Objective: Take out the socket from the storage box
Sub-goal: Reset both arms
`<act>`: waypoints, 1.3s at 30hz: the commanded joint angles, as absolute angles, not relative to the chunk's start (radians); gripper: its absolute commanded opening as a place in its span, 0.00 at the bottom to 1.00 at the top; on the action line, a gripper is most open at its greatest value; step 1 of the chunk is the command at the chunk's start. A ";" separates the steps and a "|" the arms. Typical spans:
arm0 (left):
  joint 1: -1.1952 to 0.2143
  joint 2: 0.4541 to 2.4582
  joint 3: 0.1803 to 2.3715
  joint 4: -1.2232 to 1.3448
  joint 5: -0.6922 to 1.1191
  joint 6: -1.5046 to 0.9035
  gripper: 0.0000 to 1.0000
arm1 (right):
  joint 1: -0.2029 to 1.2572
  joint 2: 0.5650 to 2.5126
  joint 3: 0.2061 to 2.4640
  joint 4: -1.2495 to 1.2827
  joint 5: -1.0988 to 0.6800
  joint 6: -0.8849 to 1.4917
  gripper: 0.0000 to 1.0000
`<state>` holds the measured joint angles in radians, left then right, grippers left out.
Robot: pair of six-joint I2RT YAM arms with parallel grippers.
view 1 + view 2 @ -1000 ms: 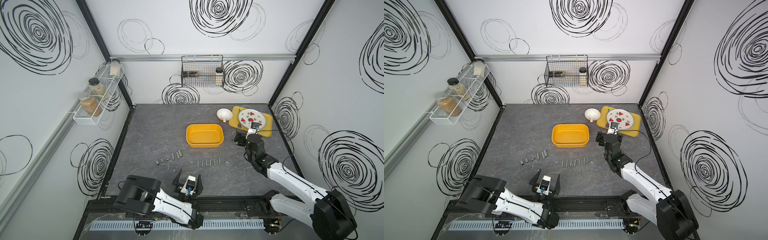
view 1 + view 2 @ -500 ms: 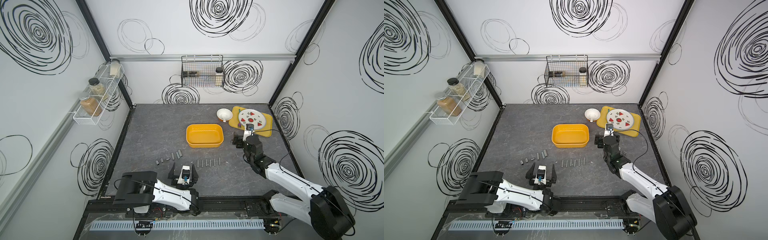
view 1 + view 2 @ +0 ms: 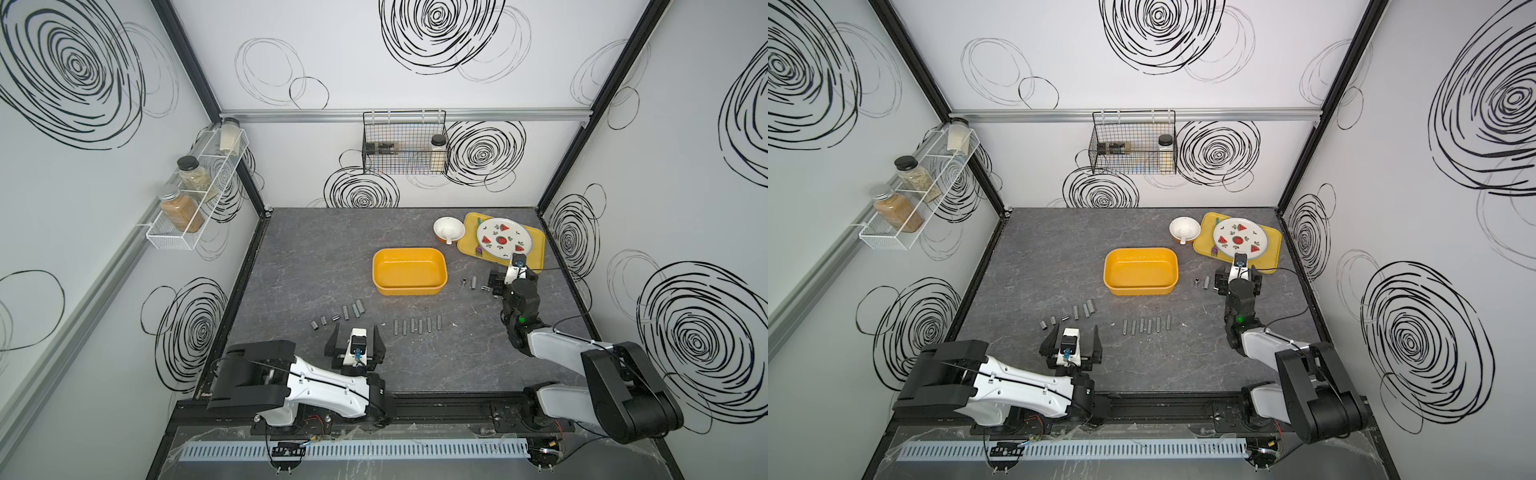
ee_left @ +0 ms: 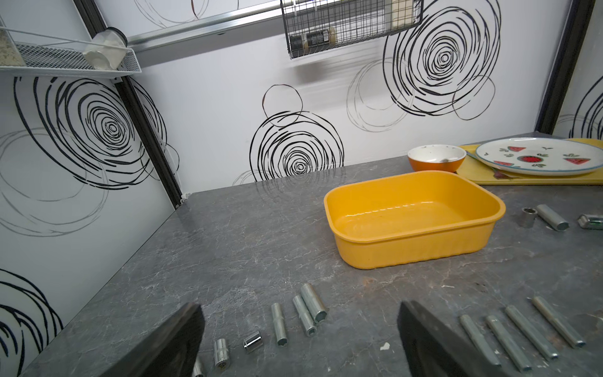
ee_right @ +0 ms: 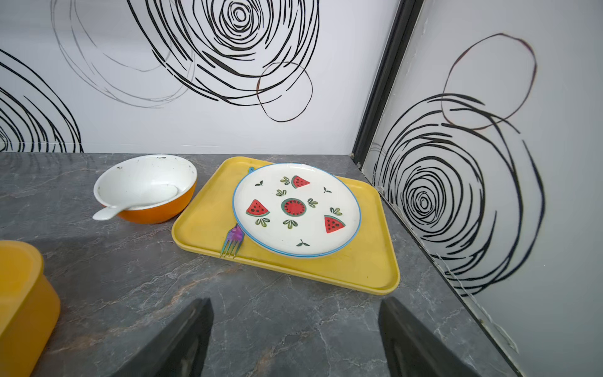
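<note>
The storage box (image 3: 409,271) (image 3: 1140,271) is a deep yellow-orange tub mid-table; its floor (image 4: 401,218) shows bare. Metal sockets lie on the table in two rows (image 3: 340,314) (image 3: 417,325) in front of it, and three more (image 3: 473,283) (image 4: 553,218) lie to its right. My left gripper (image 3: 356,330) (image 3: 1076,330) (image 4: 300,313) stands open just short of the left row, holding nothing. My right gripper (image 3: 513,277) (image 3: 1237,277) (image 5: 295,306) is open over bare table beside the three sockets, with the nearest socket (image 3: 485,288) just outside its finger.
A flat yellow tray (image 3: 536,249) (image 5: 365,271) with a watermelon plate (image 5: 295,209) and a fork (image 5: 232,241) sits at the back right, close ahead of my right gripper. An orange bowl (image 3: 449,229) (image 5: 146,192) with a spoon stands beside it. The right wall is near.
My left arm has come forward and a little left, up to the near row of sockets. My right gripper has shifted slightly near the tray and its jaws have narrowed a little.
</note>
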<state>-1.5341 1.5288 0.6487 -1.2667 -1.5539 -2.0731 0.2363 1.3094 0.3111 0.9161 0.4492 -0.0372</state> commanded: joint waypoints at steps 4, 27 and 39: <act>-1.543 1.524 0.640 -1.316 -1.690 -2.298 0.99 | 0.176 1.297 0.292 0.983 0.386 -0.066 0.82; -1.560 1.479 0.615 -1.315 -1.690 -2.298 0.99 | 0.040 1.492 0.209 1.218 0.135 0.005 1.00; -1.528 1.533 0.631 -1.315 -1.690 -2.298 0.99 | 0.040 1.489 0.210 1.210 0.134 0.005 1.00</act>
